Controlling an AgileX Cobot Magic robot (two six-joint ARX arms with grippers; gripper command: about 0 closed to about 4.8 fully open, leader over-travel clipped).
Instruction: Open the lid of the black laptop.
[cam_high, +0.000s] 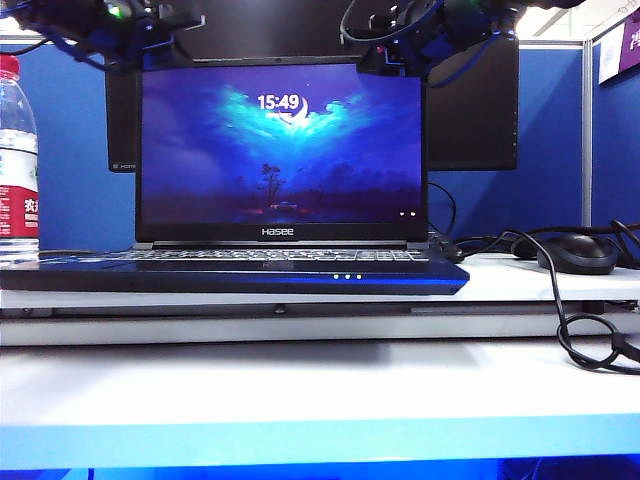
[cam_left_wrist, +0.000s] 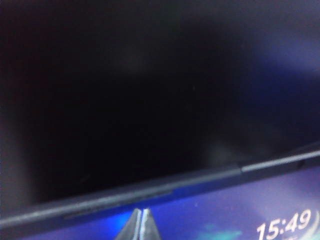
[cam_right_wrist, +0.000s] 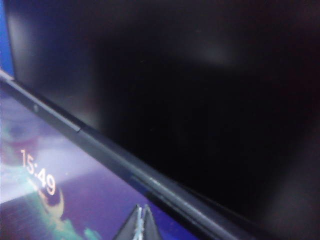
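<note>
The black laptop (cam_high: 250, 272) rests on the white desk with its lid (cam_high: 280, 145) upright and the screen lit, showing 15:49 and the "Hasee" logo. My left gripper (cam_left_wrist: 141, 212) is shut with nothing in it, its tips just in front of the lid's top edge (cam_left_wrist: 150, 187) near the upper left corner. My right gripper (cam_right_wrist: 141, 209) is also shut and empty, close to the lid's top edge (cam_right_wrist: 150, 182) near the upper right corner. In the exterior view both arms (cam_high: 130, 30) (cam_high: 420, 35) hang above the lid's top corners.
A black monitor (cam_high: 475, 110) stands right behind the laptop. A water bottle (cam_high: 15, 160) is at the left edge, a black mouse (cam_high: 577, 253) with looping cables (cam_high: 580, 330) at the right. A blue partition wall is at the back.
</note>
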